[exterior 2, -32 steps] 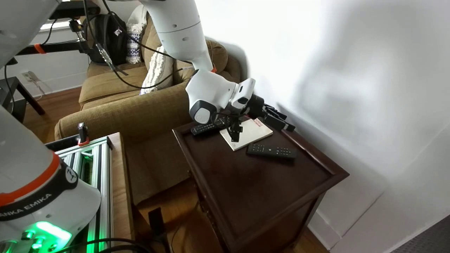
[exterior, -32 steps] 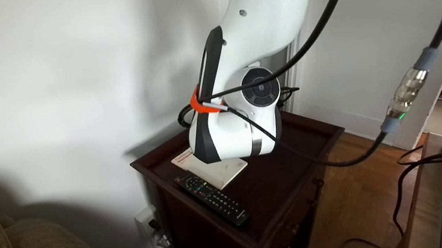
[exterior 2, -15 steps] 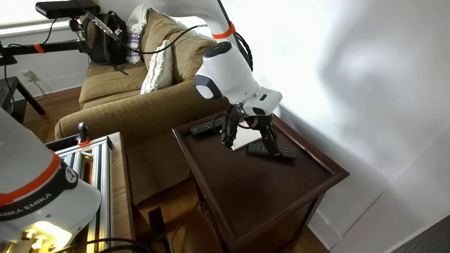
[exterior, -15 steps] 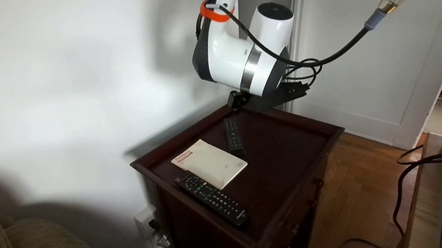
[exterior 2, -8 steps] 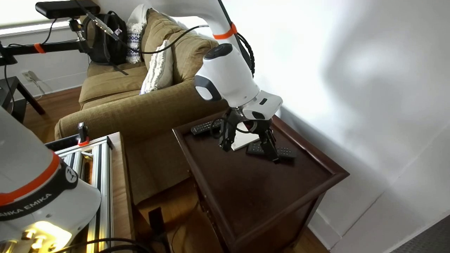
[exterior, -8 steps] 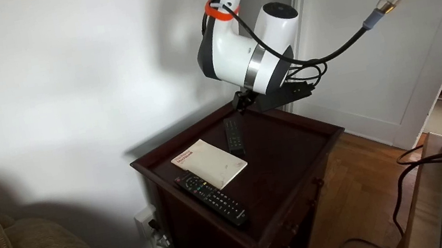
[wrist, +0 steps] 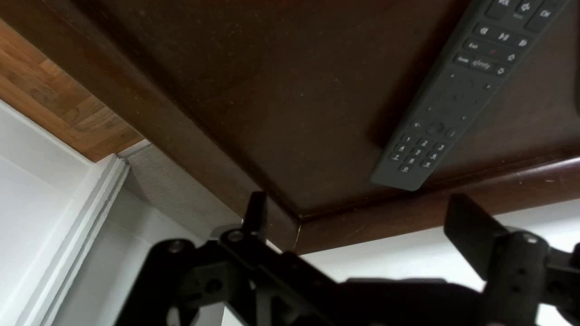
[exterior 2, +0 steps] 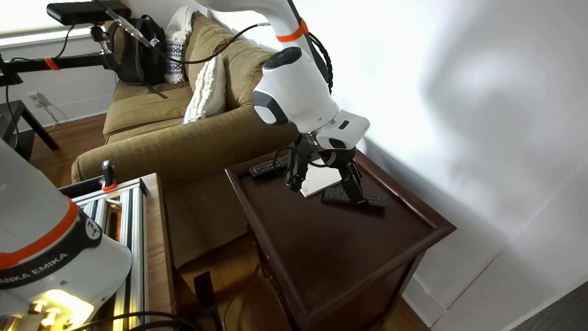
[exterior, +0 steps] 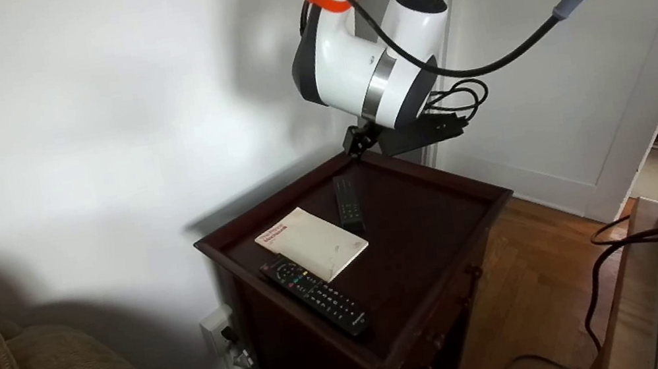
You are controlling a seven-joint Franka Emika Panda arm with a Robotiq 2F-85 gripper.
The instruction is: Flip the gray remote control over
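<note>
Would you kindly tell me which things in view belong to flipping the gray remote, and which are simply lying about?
For the job:
gray remote control, on the side table
pincer, open

Just lying about:
black remote
cream booklet
backpack on the sofa
fringed cushion

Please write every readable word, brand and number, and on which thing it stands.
"ANKA EMIKA", cut by picture edge: robot base.
"Panasonic": black remote.
"xfinity", faint: gray remote control.
"VOL": gray remote control.
"CH": gray remote control.
"Exit": gray remote control.
"1", "2", "7", "9", "0": gray remote control.
Red title on the white booklet: too blurred.
Remaining lettering: too small or blurred.
</note>
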